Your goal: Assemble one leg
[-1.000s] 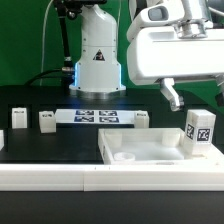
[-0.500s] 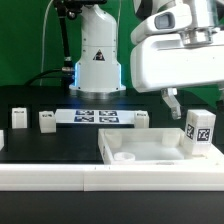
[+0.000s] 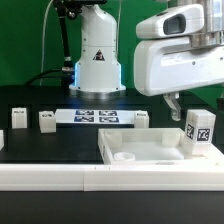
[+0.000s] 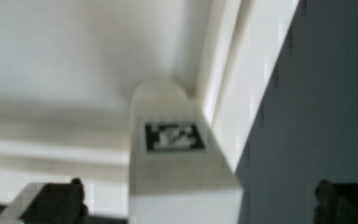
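Note:
The leg (image 3: 200, 132), a small white block with a black-and-white tag, stands upright at the right end of the large white panel (image 3: 140, 152). My gripper (image 3: 178, 105) hangs just above the leg, with one finger showing. In the wrist view the leg (image 4: 172, 135) lies ahead between my dark fingertips (image 4: 51, 200), which stand wide apart. The gripper (image 4: 197, 205) is open and holds nothing. The panel (image 4: 69, 80) fills the space behind the leg.
Three more small white legs stand on the black table: two at the left (image 3: 18, 118) (image 3: 46, 120), one near the middle (image 3: 141, 120). The marker board (image 3: 97, 116) lies before the robot base (image 3: 97, 60). The panel's edge meets the dark table (image 4: 327, 100).
The gripper has moved down and towards the exterior view's right, closer to the upright leg. The leg and panel have not moved.

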Available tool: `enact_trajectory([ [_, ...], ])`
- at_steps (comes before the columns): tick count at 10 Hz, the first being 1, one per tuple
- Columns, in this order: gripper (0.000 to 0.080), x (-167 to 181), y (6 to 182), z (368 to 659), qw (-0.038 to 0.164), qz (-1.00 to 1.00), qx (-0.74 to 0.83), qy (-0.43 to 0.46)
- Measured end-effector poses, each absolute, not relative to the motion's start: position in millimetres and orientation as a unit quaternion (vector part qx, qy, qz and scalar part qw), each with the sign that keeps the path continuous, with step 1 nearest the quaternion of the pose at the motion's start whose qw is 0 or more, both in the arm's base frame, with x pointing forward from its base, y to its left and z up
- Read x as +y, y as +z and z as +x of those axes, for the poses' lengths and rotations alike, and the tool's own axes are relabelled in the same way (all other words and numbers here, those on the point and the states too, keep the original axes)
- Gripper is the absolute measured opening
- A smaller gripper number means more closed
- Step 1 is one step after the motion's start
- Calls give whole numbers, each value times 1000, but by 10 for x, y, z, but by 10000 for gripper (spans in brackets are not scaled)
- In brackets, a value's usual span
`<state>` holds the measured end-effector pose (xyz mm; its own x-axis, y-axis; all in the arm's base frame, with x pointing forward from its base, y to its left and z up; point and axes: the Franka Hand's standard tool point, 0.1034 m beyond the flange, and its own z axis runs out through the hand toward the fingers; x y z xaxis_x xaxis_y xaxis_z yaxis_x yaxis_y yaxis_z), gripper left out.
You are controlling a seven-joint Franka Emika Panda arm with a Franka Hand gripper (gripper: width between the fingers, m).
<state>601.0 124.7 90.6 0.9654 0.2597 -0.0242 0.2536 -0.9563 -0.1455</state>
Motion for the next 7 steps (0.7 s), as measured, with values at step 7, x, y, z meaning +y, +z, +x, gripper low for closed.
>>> enact_trajectory([
  [7,649,1155,908,6135,71,-991,-117,11],
])
